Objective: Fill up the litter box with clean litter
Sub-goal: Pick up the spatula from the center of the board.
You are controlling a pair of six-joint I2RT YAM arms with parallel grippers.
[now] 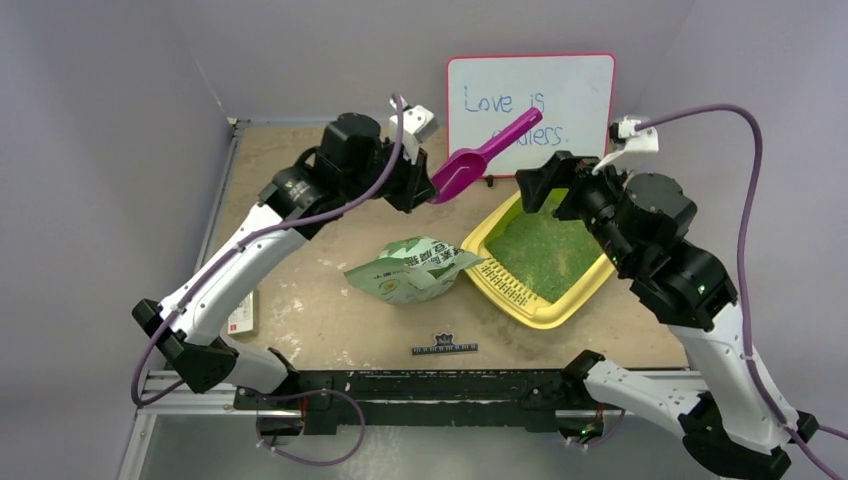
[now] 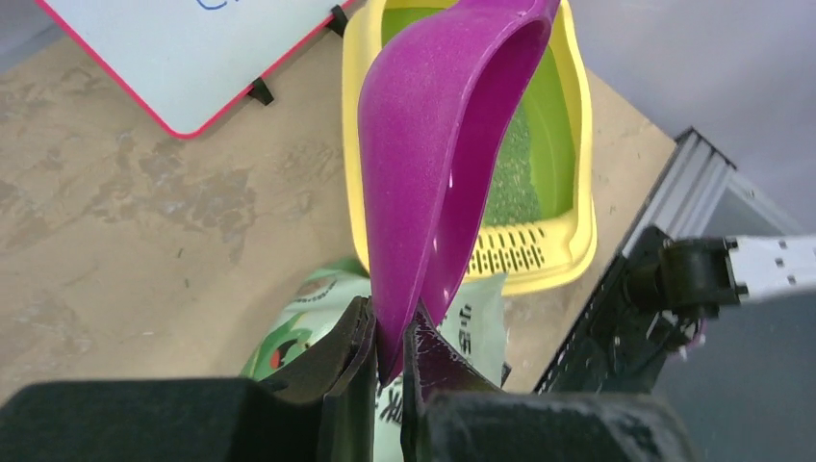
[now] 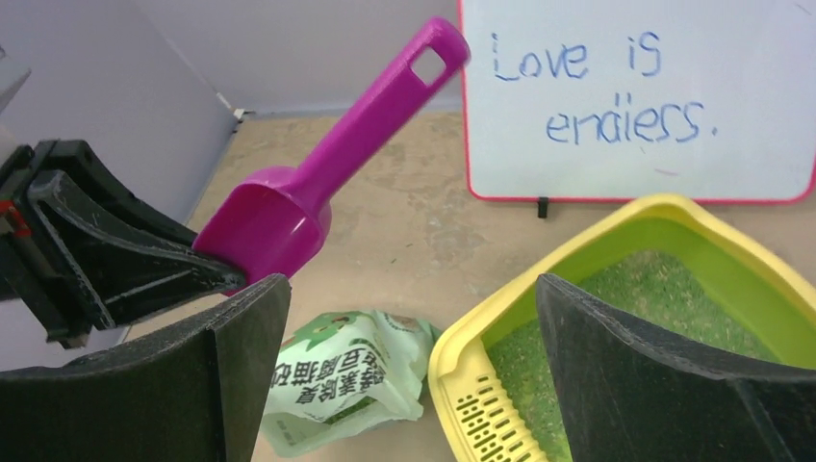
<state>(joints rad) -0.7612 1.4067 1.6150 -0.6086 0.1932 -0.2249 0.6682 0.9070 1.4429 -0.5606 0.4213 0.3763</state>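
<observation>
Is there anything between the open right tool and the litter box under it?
Nothing visible does. The right tool hangs open over the far end of the litter box. The scoop is up at the left, pinched in the left tool; the bag lies beside the box.

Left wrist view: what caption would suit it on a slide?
Left tool pinching the magenta scoop by its edge, with the yellow litter box and its green litter beyond.

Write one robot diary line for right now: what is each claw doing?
left claw: shut on scoop | right claw: open, empty, by box | box: litter inside | bag: lying beside box
</observation>
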